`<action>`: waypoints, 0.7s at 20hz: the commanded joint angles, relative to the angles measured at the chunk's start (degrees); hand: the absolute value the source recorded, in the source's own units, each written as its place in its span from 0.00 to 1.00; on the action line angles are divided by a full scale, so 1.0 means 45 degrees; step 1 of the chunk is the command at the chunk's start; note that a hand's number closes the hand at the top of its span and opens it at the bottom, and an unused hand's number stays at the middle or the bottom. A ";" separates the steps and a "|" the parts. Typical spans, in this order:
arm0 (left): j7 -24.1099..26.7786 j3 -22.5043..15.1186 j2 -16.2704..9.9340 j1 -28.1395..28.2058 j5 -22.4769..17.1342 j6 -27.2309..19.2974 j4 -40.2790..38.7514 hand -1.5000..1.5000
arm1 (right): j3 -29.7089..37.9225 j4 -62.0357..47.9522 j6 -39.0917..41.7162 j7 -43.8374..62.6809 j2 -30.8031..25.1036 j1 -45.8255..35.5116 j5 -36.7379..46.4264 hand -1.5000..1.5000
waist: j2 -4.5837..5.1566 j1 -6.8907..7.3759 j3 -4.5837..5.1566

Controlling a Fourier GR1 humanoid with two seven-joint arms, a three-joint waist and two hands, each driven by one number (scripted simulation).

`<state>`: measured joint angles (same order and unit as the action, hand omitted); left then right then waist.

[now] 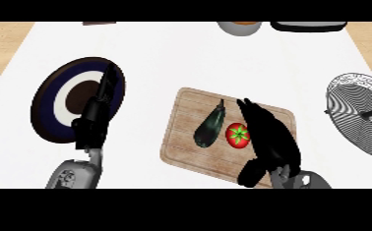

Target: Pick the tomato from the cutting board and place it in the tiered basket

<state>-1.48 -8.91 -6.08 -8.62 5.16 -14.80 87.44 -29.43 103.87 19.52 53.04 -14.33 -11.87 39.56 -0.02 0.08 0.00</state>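
Right hand [270, 139] beside tomato [237, 134] — red, green-starred.

right robot hand [270, 135] open, left robot hand [94, 117] resting

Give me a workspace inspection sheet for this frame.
Surface: white counter, wooden cutting board on it.
Job's things: tomato on the board, beside the right robot hand; tiered basket at the right edge.
Clutter: eggplant on the board, left of the tomato; plate at left; bowl and a dark item at the far edge.
Hands: right open, next to the tomato; left robot hand open over the plate.
Cables: nothing seen.
Surroundings: nothing seen.
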 commanded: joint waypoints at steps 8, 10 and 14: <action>-0.0255 -0.0107 0.0597 0.0792 0.0738 0.0178 0.0831 0.50 | 0.0991 -0.0737 0.0782 -0.0906 0.1128 0.0241 0.1049 0.00 | -0.0002 -0.0007 0.0000; -0.0787 0.0005 0.0811 -0.0181 0.0834 0.0122 0.0544 0.50 | 0.1166 -0.1496 0.0161 -0.1588 0.1193 0.0331 0.1379 0.00 | 0.0004 -0.0022 -0.0001; -0.0691 0.0322 0.0605 0.0215 0.0656 0.0609 0.0889 0.50 | 0.0946 -0.2159 -0.0983 -0.2419 0.1710 0.0910 0.2196 0.00 | 0.0001 -0.0008 -0.0001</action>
<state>-3.72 -7.66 -3.74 -7.70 7.63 -12.81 90.42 -25.36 97.00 18.32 45.09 -8.31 -9.02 46.69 -0.02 0.01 0.00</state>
